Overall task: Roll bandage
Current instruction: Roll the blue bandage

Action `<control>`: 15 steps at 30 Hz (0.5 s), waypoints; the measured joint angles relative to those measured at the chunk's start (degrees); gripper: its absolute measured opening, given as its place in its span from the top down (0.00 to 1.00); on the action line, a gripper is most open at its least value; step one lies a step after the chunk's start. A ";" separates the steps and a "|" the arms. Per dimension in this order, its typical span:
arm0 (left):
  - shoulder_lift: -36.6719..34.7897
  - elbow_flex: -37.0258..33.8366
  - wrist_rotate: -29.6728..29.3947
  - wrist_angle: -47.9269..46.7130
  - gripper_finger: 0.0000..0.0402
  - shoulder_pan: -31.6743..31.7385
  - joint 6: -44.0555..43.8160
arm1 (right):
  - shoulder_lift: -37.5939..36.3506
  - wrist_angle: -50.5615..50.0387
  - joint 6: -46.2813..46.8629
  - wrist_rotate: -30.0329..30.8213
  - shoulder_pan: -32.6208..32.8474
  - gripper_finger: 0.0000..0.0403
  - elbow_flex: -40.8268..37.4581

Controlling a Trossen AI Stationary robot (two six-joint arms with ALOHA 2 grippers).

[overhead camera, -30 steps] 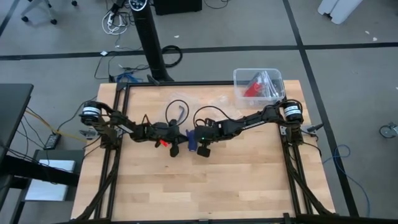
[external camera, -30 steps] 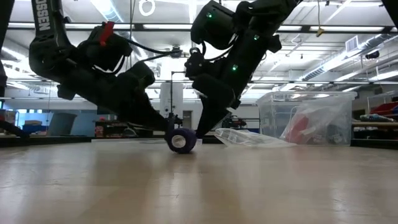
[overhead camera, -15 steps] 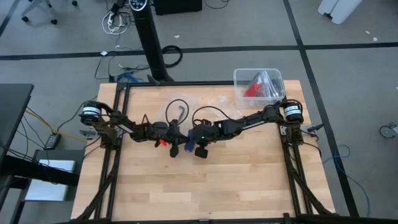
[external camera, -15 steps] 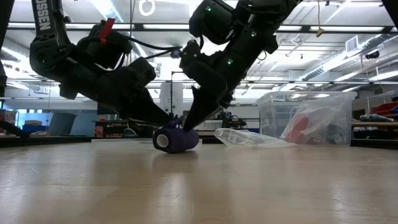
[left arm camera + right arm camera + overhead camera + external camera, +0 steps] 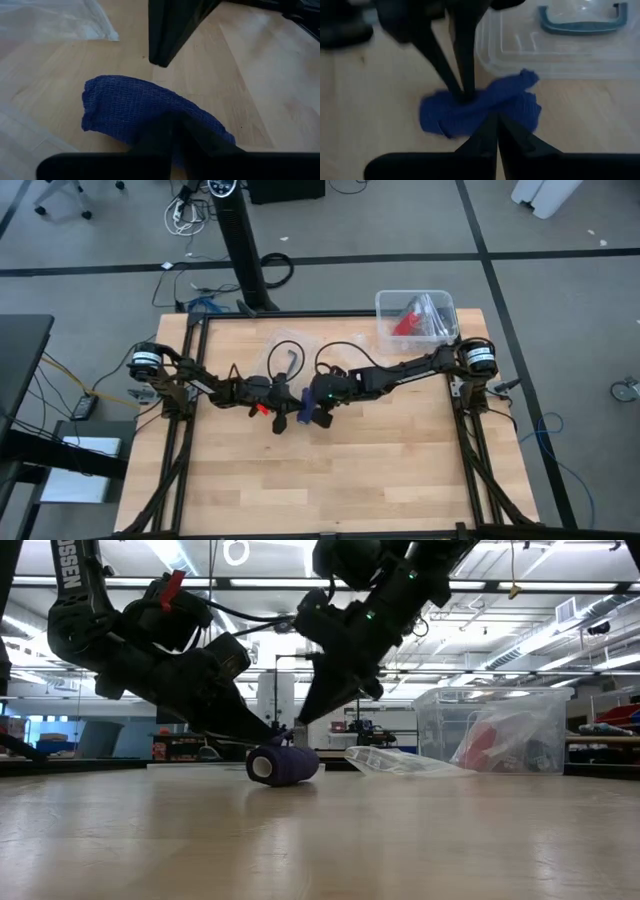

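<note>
Bandage (image 5: 283, 765) is seen mid-table as a stubby navy roll of coarse woven fabric, lying on pale wood. Left gripper (image 5: 280, 732) is pinched narrow on its edge; right gripper (image 5: 305, 712), fingers together, is held just above.

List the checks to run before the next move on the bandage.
1. Bandage rolled up: ok, a small roll lying on the table.
2. Left gripper grip: ok, shut on the bandage.
3. Right gripper clear: ok, shut, just above the roll and apart from it in the low view.
4. Loose end tucked: not ok, a corner sticks out at one side.
5. Roll tightness: cannot tell.
6. Bag out of the way: ok, beside the roll, not touching in the left wrist view.
</note>
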 joint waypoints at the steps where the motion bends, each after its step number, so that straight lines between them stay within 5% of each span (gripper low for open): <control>1: 0.00 0.00 0.00 -0.06 0.92 0.00 0.00 | -0.05 0.59 2.47 -0.73 -0.34 0.94 0.02; 7: 0.00 0.00 -0.01 -0.05 0.92 0.00 0.02 | 1.52 0.47 15.62 -3.59 -3.00 0.79 -0.02; 15: 0.00 -0.02 -0.01 -0.04 0.92 -0.11 1.29 | 1.33 7.05 16.81 -6.16 -3.80 0.71 0.09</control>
